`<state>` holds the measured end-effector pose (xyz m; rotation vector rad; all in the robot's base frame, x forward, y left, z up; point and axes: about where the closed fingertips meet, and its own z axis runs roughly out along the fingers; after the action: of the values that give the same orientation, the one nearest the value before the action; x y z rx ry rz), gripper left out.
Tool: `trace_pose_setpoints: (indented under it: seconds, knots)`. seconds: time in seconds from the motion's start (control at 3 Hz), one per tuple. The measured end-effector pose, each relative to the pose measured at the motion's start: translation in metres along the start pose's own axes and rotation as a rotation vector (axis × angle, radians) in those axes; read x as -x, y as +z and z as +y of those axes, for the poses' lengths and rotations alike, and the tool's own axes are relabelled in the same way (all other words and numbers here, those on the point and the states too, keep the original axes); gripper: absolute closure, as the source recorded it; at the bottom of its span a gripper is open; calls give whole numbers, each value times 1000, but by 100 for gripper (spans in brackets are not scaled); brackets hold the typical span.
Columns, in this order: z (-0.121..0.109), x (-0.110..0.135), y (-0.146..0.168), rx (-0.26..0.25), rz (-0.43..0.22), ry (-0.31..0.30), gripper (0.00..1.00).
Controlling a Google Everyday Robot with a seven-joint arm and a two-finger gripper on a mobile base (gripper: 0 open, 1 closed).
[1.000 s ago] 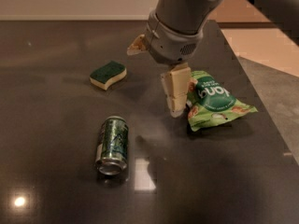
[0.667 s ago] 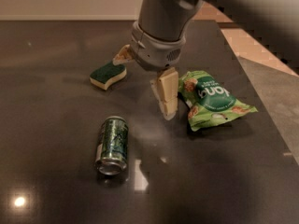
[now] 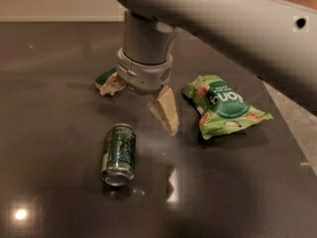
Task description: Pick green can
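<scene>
Item one: the green can (image 3: 119, 153) lies on its side on the dark tabletop (image 3: 49, 143), one silver end toward the camera, its length running away from it. Nothing touches it.

Item two: my hand (image 3: 138, 108) hangs just beyond the can's far end, apart from it. Its cream fingers (image 3: 165, 114) are spread wide and hold nothing. The lower one points down toward the tabletop, beside the can's far end.

Item three: a green snack bag (image 3: 223, 105) lies flat on the side away from the can. A sponge (image 3: 104, 77) shows only partly behind my hand.

Assessment: the step in hand is the approach, and no grasp has been made. The next move calls for centring over the can's middle, setting the fingers across its round body, lowering, then closing. A glancing touch would likely roll it.
</scene>
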<state>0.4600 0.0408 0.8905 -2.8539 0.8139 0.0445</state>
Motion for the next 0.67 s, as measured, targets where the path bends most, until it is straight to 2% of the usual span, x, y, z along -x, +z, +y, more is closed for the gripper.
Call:
trace_pose_setpoints:
  seconds: [0.33, 0.67]
  knots:
    - [-1, 12, 15, 40, -13, -136, 0]
    - [-2, 24, 28, 73, -18, -240, 0]
